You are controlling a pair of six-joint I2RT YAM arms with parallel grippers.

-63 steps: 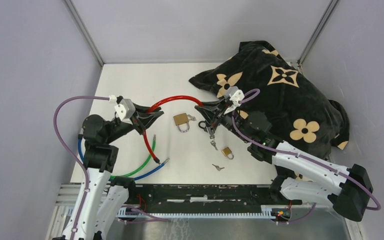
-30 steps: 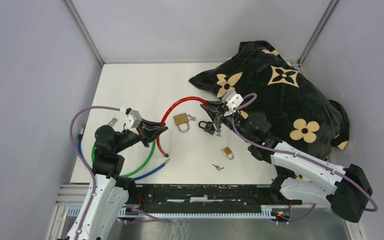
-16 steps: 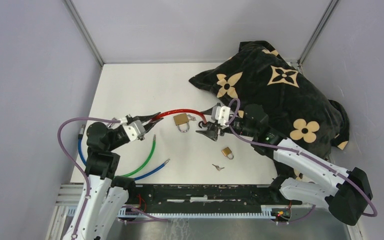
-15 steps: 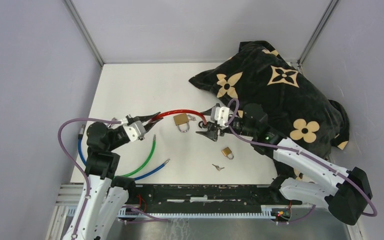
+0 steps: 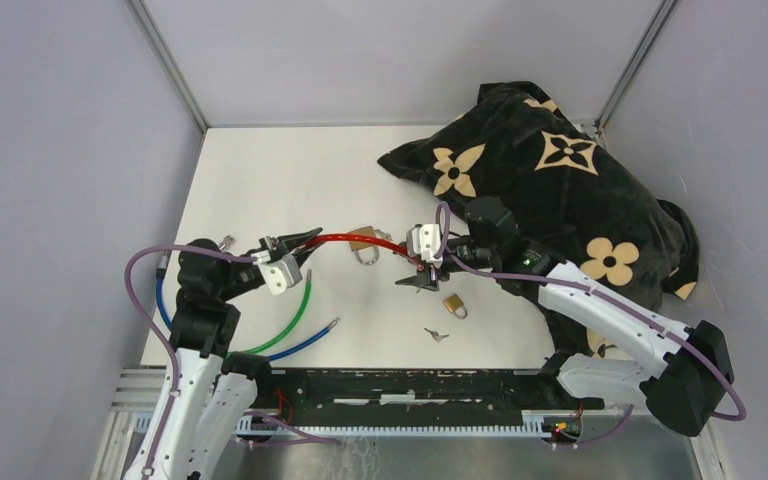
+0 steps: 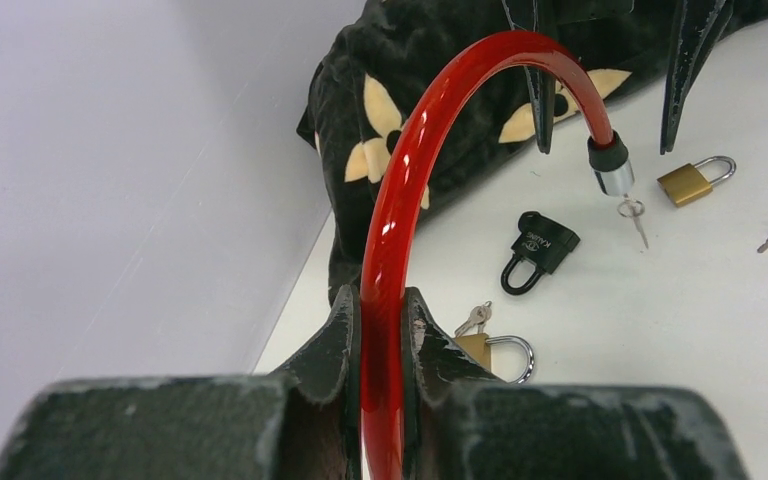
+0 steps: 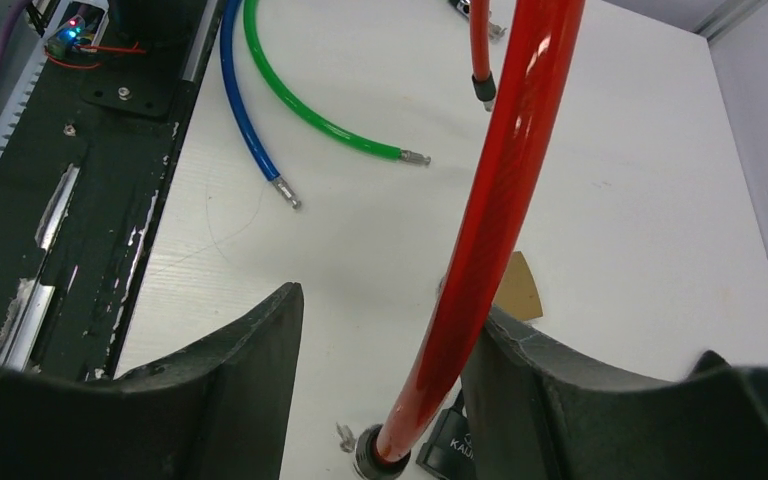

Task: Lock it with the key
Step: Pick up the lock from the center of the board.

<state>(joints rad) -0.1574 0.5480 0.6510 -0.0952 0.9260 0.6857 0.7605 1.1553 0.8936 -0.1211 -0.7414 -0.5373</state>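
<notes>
A red cable point(image 5: 360, 240) arcs above the table. My left gripper point(image 6: 380, 295) is shut on it, also seen from above point(image 5: 295, 245). The cable's metal-capped end point(image 6: 610, 170) hangs well above the table between the fingers of my right gripper point(image 7: 385, 300), which stands open, with the cable close to one finger. A black padlock point(image 6: 542, 245) lies below that end, next to a small key point(image 6: 635, 215). A brass padlock point(image 5: 363, 240) with keys lies under the arc. A smaller brass padlock point(image 5: 454, 305) and another key point(image 5: 436, 335) lie nearer the front.
A green cable point(image 5: 295, 315) and a blue cable point(image 5: 290, 345) lie at the front left. A black cushion with tan flowers point(image 5: 560, 190) fills the back right. The black rail point(image 5: 400, 385) runs along the near edge.
My right gripper has opened and moved nearer, now straddling the red cable's end. My left gripper has turned, and the cable still spans toward the right gripper.
</notes>
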